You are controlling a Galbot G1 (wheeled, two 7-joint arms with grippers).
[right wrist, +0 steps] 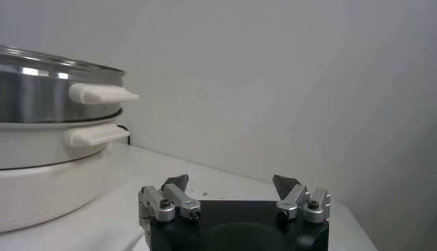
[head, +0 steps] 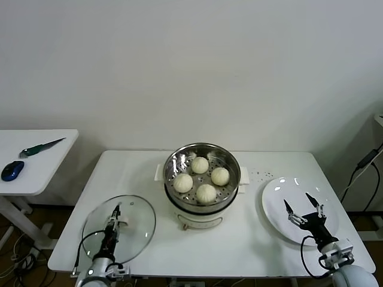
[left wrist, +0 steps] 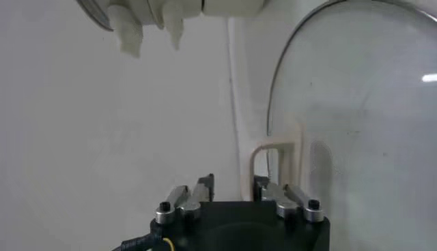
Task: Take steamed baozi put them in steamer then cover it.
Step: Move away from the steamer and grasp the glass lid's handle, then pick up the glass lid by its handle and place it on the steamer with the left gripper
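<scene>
Over cover [head: 119, 228], left hand [head: 115, 219] low.

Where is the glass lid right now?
The glass lid lies on the white table's front left corner in the head view, left of the steamer, with the left gripper at its handle.

White wall [head: 191, 66], two white tables [head: 137, 179]

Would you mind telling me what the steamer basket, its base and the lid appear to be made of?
The steamer basket looks like polished steel: bright, mirror-like wall and a perforated floor. Its base seems glossy white plastic, though enamel cannot be ruled out. The cover appears to be clear glass, since the table shows through it, with a thin metal rim and a white, probably plastic, handle.
</scene>
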